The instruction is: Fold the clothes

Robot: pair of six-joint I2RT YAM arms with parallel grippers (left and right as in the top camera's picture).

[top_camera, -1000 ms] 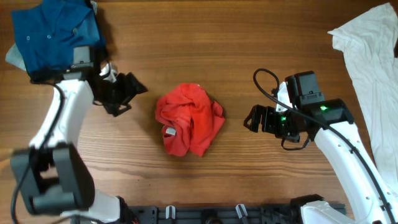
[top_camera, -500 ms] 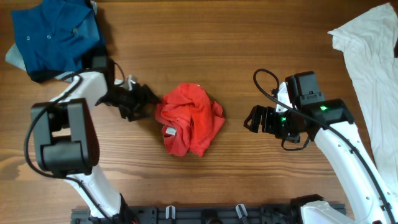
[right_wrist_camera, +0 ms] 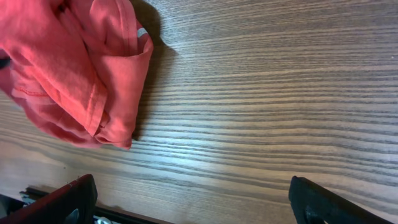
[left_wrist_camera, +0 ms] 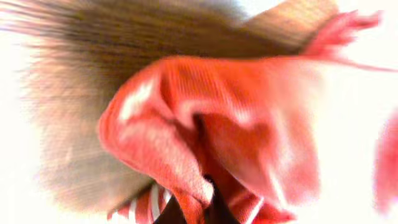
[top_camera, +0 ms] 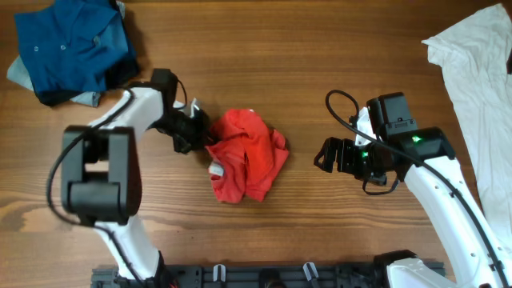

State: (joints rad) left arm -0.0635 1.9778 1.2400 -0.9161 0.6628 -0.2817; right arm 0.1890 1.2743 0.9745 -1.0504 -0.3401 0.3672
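Observation:
The clothes, a crumpled red T-shirt, lie in a heap at the middle of the wooden table, with a pale neck label showing at the heap's left. My left gripper is at the heap's upper left edge, shut on a fold of the red cloth. In the blurred left wrist view the red T-shirt fills the middle of the frame and a ridge of it is pinched between the dark fingertips. My right gripper stands open to the right of the heap, apart from it. The T-shirt sits beyond its wide-set fingers.
Dark blue buttoned garments lie bunched at the back left corner. A large white garment is spread along the right edge. A black rail runs along the table's front edge.
My left arm has swung right from beside the blue garments to the red shirt's left edge, and its gripper has shut on the cloth. The right arm has not moved.

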